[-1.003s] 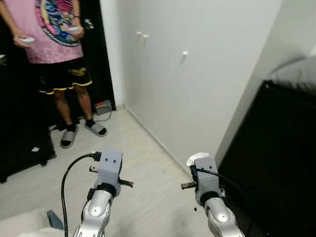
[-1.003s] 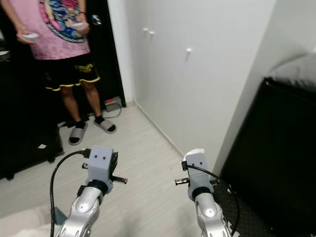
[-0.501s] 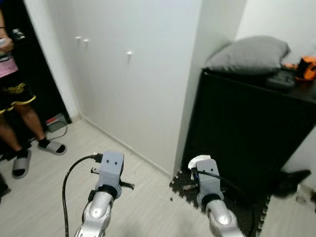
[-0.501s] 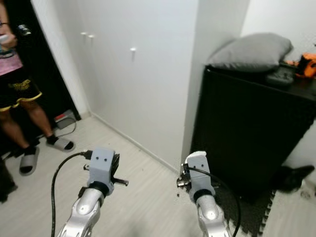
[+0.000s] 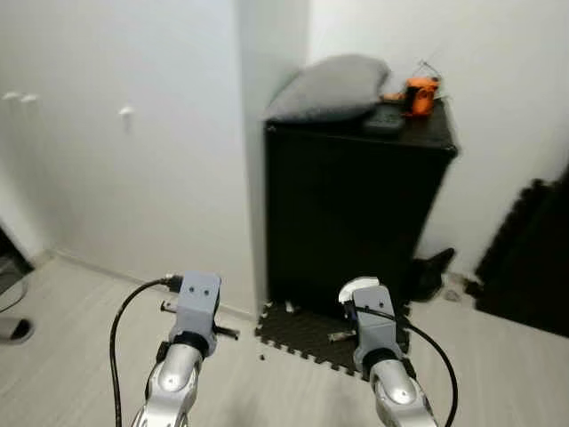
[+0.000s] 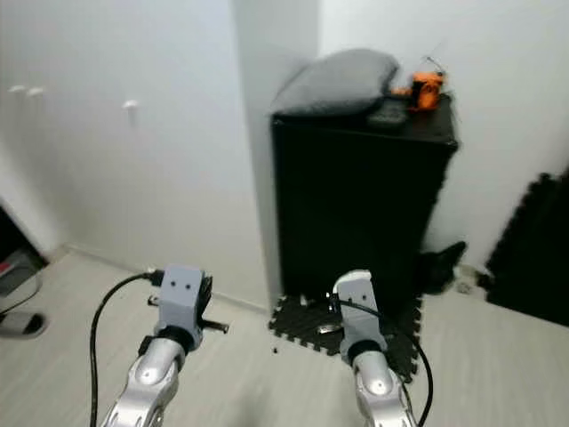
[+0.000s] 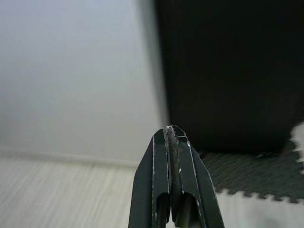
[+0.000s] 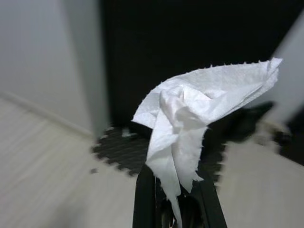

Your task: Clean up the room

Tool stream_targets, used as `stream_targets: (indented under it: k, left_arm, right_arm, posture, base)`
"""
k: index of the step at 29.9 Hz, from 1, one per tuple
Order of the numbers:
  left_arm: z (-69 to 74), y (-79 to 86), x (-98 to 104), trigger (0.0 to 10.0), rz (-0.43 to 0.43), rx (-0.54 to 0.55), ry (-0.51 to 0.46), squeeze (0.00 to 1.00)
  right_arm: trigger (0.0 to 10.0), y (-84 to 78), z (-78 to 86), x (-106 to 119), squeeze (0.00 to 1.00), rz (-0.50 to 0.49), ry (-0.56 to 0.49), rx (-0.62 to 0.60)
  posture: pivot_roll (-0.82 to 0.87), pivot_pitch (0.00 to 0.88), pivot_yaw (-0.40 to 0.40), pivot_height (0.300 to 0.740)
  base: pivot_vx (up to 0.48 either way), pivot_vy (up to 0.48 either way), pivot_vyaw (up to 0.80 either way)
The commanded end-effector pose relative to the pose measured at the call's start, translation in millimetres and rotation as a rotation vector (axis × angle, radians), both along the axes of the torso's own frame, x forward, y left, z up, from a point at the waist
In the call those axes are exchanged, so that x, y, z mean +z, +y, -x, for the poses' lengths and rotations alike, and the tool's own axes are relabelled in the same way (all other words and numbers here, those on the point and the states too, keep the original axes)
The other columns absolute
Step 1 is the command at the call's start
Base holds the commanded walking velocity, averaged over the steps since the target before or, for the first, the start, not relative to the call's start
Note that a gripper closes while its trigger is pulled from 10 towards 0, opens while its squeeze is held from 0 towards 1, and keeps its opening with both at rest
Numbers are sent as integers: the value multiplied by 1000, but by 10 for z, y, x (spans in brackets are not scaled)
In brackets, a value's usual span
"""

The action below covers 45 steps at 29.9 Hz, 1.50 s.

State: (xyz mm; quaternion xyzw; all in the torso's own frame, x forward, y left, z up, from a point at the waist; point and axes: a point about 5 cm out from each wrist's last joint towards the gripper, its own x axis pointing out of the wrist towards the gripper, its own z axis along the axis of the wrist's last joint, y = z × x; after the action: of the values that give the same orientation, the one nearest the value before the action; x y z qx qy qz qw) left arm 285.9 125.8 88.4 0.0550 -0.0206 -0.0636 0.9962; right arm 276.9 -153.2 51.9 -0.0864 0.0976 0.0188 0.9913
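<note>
My right gripper (image 8: 173,192) is shut on a crumpled white paper tissue (image 8: 190,111), which stands up out of the fingers and hides their tips. The tissue (image 5: 358,286) also peeks over the right wrist in the left eye view, held low in front of me. My left gripper (image 7: 171,130) is shut with nothing between its fingers (image 7: 159,161), and it is held level beside the right one, facing the wall and cabinet.
A black cabinet (image 5: 356,213) stands ahead with a grey pillow (image 5: 329,87), an orange object (image 5: 420,93) and a dark flat item (image 5: 384,120) on top. A black foam mat (image 5: 307,334) lies at its foot. White wardrobe doors (image 5: 124,178) stand at left, dark foam panels (image 5: 533,258) at right.
The camera has swung to the right: the person and the dark doorway have almost left the picture, and the black cabinet now stands in the middle. Both arms keep their pose.
</note>
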Motion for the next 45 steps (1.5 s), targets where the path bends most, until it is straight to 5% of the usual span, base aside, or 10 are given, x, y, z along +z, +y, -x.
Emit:
stream_targets:
  k: [1,14,22,45]
  left_arm:
    - [6,32,-33,10000,-7,1,15,0]
    - [15,29,-63,10000,17,13,33,0]
    - [69,147,-123,10000,49,52,44,0]
    - [40,184,-156,10000,48,60,85,0]
  right_arm:
    - [10000,25,6,-3,0,-18,-7,-5]
    - [10000,-23,25,-24,0,-10,-2,-23]
    - [10000,-329,28,-24,0,14,-13,-203]
    - [10000,-361,38,-41,0,8,-6,-240]
  posture:
    - [0,37,48,740]
    - [-3,46,44,740]
    - [-7,49,40,740]
    - [-3,48,46,740]
  base:
    - [0,0,-800]
    - [0,0,-800]
    - [0,0,-800]
    - [0,0,-800]
